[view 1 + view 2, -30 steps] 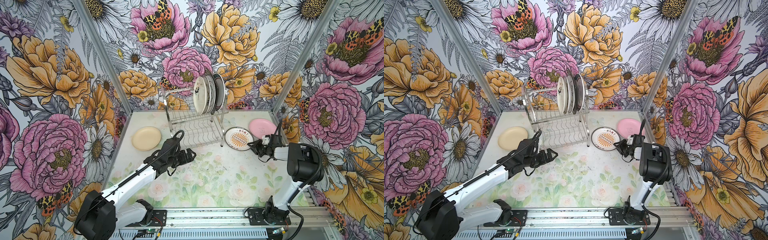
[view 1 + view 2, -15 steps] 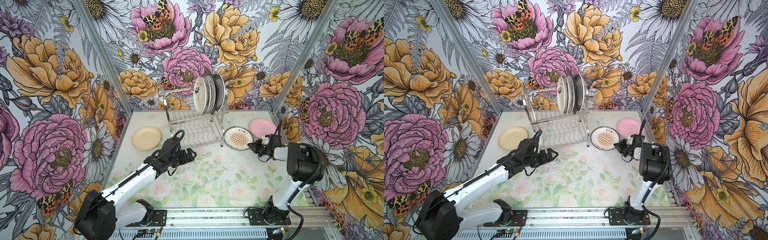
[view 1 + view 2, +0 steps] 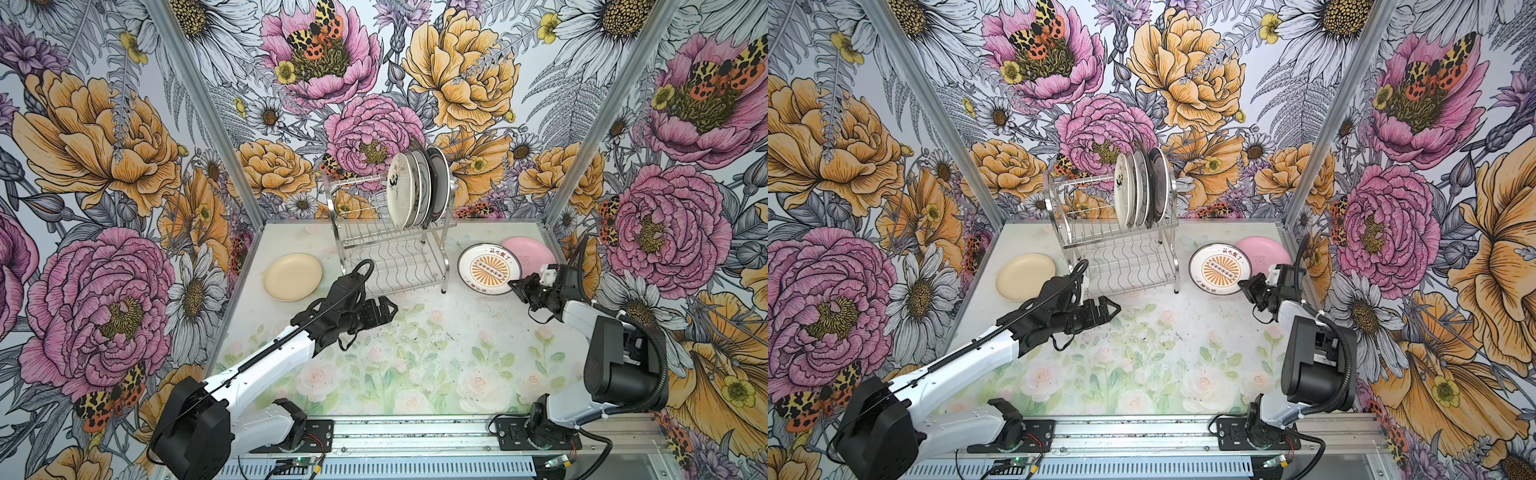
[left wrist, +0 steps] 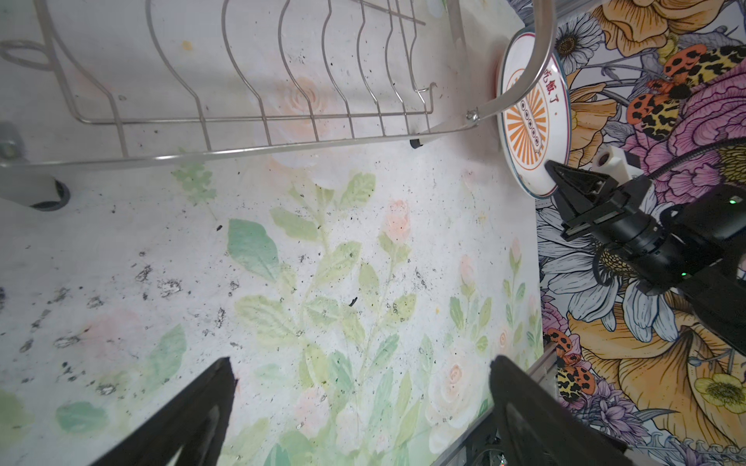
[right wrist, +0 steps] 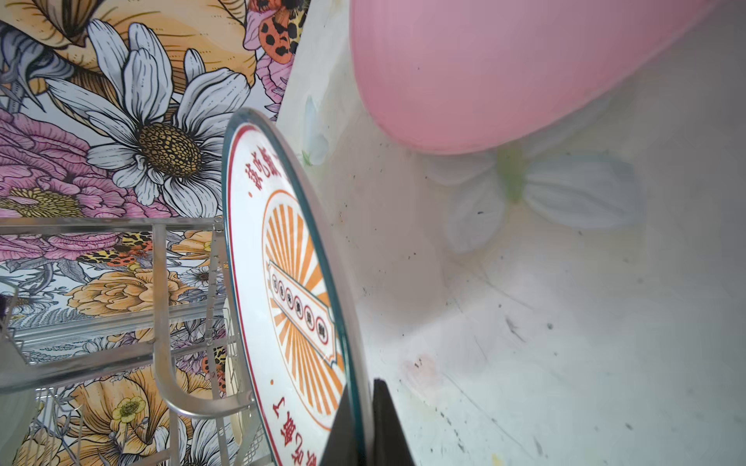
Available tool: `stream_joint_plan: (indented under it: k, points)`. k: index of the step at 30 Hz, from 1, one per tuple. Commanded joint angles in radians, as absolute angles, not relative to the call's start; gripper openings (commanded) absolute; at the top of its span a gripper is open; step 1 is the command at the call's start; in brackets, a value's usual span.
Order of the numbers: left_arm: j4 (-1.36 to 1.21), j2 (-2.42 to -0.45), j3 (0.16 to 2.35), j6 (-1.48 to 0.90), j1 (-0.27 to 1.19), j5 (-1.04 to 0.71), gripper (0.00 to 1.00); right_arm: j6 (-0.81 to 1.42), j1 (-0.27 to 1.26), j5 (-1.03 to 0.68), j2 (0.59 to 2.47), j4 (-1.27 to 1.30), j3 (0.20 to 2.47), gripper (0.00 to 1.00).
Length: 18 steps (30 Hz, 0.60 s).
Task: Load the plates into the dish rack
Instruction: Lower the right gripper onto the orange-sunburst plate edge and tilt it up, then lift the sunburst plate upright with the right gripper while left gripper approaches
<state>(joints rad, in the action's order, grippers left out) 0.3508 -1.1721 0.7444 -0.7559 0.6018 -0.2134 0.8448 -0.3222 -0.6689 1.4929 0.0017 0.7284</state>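
Note:
A white plate with an orange sunburst and a teal rim point(image 3: 489, 269) point(image 3: 1221, 269) is held tilted above the table right of the dish rack point(image 3: 445, 266) point(image 3: 1176, 270). My right gripper point(image 3: 519, 286) point(image 5: 365, 419) is shut on that plate's near right rim, one finger above it and one below. Behind it lies a pink plate point(image 3: 530, 251) point(image 5: 484, 68). A cream plate point(image 3: 293, 276) lies left of the rack. Several plates point(image 3: 415, 189) stand upright in the rack's upper tier. My left gripper point(image 3: 388, 307) point(image 4: 361, 371) is open and empty over the table in front of the rack.
The rack's lower tier point(image 4: 282, 147) holds nothing and faces my left gripper. Floral walls point(image 3: 582, 174) close in the table on three sides; the pink plate sits near the right wall. A metal rail point(image 3: 415, 432) runs along the front edge.
My right gripper has lifted the sunburst plate by its rim. The left arm has stayed where it was.

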Motion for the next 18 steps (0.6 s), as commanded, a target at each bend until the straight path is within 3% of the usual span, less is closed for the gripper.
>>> stream_joint_plan:
  k: [1,11,18]
  points:
    - [0.328,-1.175,0.764,-0.729,0.611,-0.225,0.99,0.844,-0.333,-0.721,1.391,-0.035,0.718,0.00]
    - [0.294,-1.219,0.809,-0.683,0.602,-0.304,0.99,0.884,-0.304,-0.765,1.118,-0.171,0.690,0.00]
    - [0.237,-1.246,0.867,-0.672,0.578,-0.418,0.96,0.851,-0.183,-0.736,0.947,-0.351,0.706,0.00]
